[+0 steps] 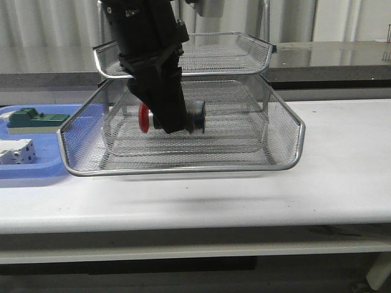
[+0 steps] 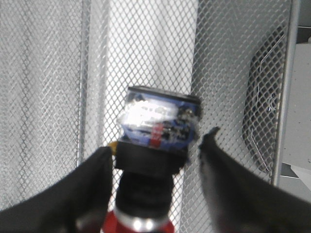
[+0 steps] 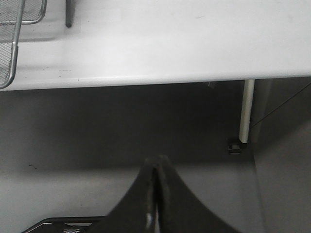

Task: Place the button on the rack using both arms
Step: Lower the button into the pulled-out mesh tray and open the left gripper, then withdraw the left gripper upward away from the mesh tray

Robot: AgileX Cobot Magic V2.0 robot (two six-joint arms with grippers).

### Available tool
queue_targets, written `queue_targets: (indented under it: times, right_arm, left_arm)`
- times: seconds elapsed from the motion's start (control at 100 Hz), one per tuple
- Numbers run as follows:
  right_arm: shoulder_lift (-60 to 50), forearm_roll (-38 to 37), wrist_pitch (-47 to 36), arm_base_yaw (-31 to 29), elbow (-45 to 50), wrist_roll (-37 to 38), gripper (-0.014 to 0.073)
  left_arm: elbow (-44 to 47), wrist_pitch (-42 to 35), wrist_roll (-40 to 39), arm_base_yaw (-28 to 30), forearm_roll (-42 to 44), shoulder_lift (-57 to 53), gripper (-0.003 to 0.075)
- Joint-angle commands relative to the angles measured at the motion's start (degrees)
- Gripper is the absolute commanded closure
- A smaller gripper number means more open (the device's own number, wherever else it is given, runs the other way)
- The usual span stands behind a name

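Right gripper (image 3: pixel 155 194) jaws pressed together, holding nothing, off the table (image 3: pixel 194 43) edge over the floor. Left gripper (image 2: pixel 155 170) jaws spread wide either side of the button (image 1: pixel 174 116), one finger touching, other apart. Button is sideways in the air just above the rack (image 1: pixel 287 152) bottom tier, red cap toward the blue tray (image 1: pixel 36 171).

No text, label, brand, number or sign can be read anywhere. The button's (image 2: pixel 158 121) blue rear block shows dark and red marks in the left wrist view, but they are too blurred to make out as letters or digits.
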Motion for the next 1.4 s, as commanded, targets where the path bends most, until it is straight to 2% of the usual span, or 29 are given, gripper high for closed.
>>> queue_targets:
  times: [0.0,0.32,0.73,0.93,1.11,1.25,1.39]
  right_arm:
    - [0.22,-0.68,-2.91,-0.22,-1.83,-0.21,0.066]
    - [0.22,-0.68,-2.91,-0.22,-1.83,-0.21,0.066]
    - [0.22,-0.68,-2.91,-0.22,-1.83,-0.21,0.066]
    - [0.22,-0.68,-2.91,-0.22,-1.83,-0.21,0.066]
    - [0.22,-0.68,-2.91,-0.22,-1.83,-0.21,0.066]
    - [0.22,-0.68,-2.91,-0.22,-1.83,-0.21,0.066]
    - [0.22,-0.68,-2.91,-0.22,-1.83,-0.21,0.066]
  left_arm:
    - [-1.48,-1.08,-0.62,-0.39,-1.5,-3.05,0.0203]
    - [-1.48,-1.65,-1.17,-0.39,-3.35,-3.74,0.0195]
    - [-2.07,-1.8,-12.01,1.15,-3.59,-14.8,0.0198]
    - [-1.2,-1.9,-16.66,7.18,-3.59,-20.11,0.0227]
    - [4.14,-4.31,-18.6,15.14,-3.87,-26.5,0.0227]
    - [11.46,-10.35,-20.23,21.0,-4.39,-32.7,0.0227]
    - [20.76,-19.71,-22.49,24.35,-4.5,-39.67,0.0227]
